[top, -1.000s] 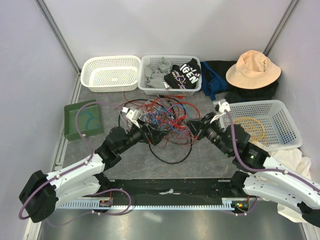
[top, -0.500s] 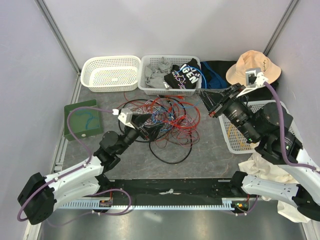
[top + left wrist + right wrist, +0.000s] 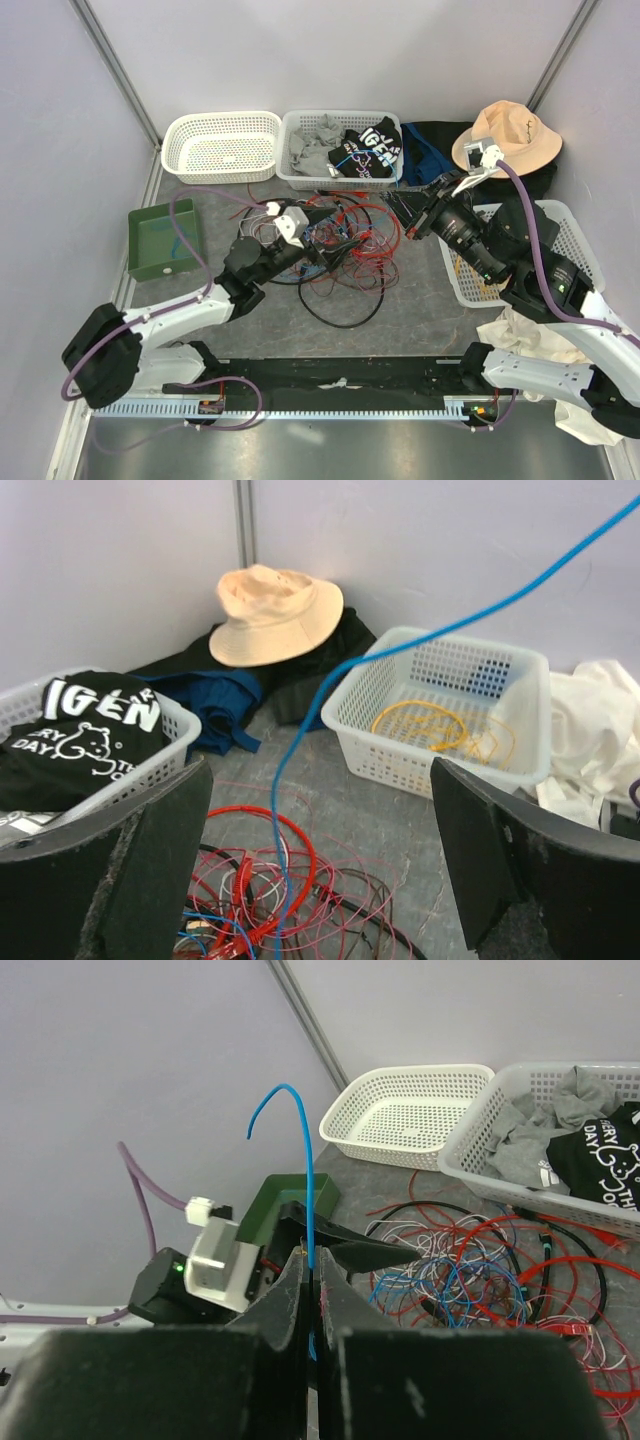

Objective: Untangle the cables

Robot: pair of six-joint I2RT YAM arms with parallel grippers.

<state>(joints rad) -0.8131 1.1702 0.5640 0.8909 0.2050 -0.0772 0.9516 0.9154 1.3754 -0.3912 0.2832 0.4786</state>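
The cables (image 3: 345,240) lie in a loose tangle of red, pink, blue, white and black wires mid-table, also in the left wrist view (image 3: 270,890) and the right wrist view (image 3: 490,1270). My right gripper (image 3: 408,207) is raised at the tangle's right and shut on a thin blue cable (image 3: 310,1180), whose free end arcs above the jaws (image 3: 312,1260). In the left wrist view this blue cable (image 3: 400,645) curves slackly from the tangle up to the right. My left gripper (image 3: 328,248) is open and empty (image 3: 320,880) raised over the tangle.
A white basket (image 3: 575,235) at the right holds a coiled yellow cable (image 3: 420,725). An empty white basket (image 3: 222,145) and a clothes basket (image 3: 340,150) stand at the back. A green tray (image 3: 160,240) is left. A tan hat (image 3: 505,135) lies back right.
My right gripper has risen from the tangle, pulling the blue cable out with it. My left gripper has moved right, over the tangle.
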